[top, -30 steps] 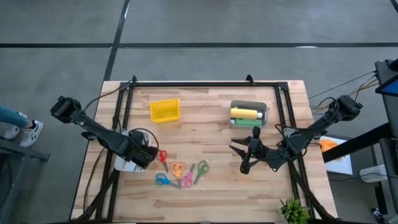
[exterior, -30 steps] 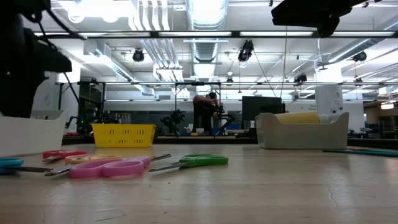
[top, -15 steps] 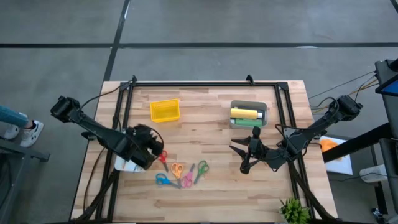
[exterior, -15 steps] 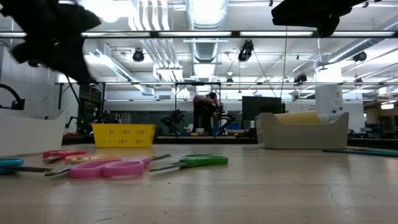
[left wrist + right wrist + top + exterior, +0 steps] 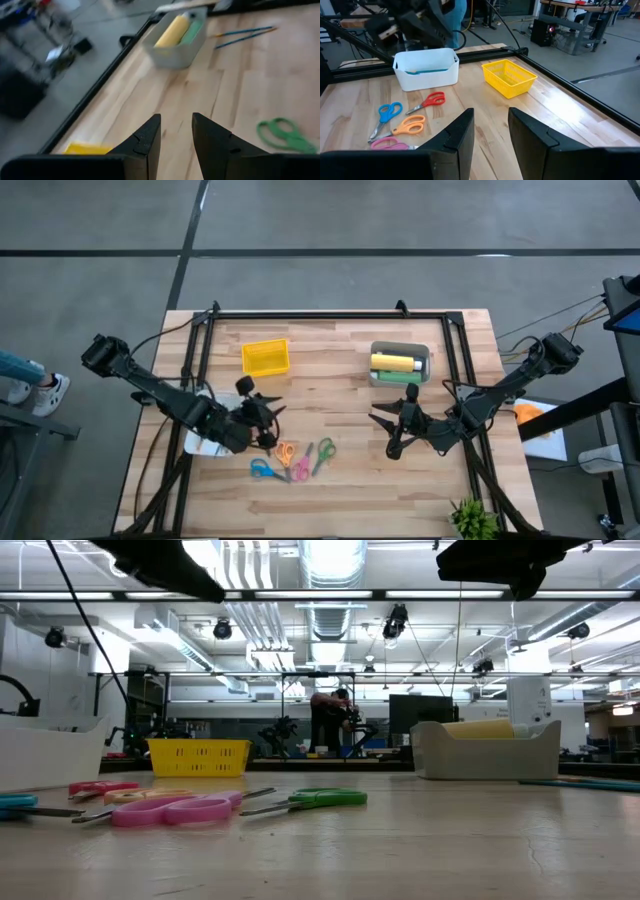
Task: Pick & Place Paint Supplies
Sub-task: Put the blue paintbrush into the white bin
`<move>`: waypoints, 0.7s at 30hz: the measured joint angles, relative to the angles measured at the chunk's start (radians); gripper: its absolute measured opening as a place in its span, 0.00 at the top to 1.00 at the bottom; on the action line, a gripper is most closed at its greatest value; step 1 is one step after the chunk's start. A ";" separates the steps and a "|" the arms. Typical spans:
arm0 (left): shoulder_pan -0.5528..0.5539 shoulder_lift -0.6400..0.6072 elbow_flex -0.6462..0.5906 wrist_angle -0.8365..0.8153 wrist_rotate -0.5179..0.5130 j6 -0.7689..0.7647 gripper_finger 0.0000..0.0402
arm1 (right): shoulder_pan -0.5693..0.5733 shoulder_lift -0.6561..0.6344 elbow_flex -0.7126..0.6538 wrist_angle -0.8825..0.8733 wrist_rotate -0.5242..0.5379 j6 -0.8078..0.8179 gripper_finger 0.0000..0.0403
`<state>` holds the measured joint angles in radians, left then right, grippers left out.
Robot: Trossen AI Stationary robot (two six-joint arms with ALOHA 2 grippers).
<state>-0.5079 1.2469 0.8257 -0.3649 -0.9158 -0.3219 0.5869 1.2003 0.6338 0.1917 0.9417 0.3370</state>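
Left end effector (image 5: 262, 418), narrowly parted and empty above the scissors (image 5: 292, 459), should be levelled out into its rest pose, facing the right gripper.

A workshop hall around a wooden bench (image 5: 340, 490).
Grey concrete floor (image 5: 330, 215) with dark seams surrounds it; long ceiling lights (image 5: 330, 558) and ducts hang overhead, and a person (image 5: 325, 720) stands among dark equipment far back.
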 joint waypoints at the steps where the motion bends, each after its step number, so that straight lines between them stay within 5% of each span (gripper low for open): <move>1: 0.001 0.000 -0.001 0.035 0.010 0.045 0.72 | 0.000 0.000 0.000 0.000 0.000 0.000 0.70; 11: 0.131 -0.002 -0.050 0.369 0.308 0.366 0.72 | 0.000 0.000 0.000 0.000 0.000 0.000 0.70; 21: 0.317 -0.002 -0.124 0.487 0.667 0.520 0.72 | 0.000 0.000 0.000 0.000 0.000 0.000 0.70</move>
<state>-0.1911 1.2449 0.7022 0.1222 -0.2489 0.1982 0.5868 1.2007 0.6338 0.1917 0.9420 0.3370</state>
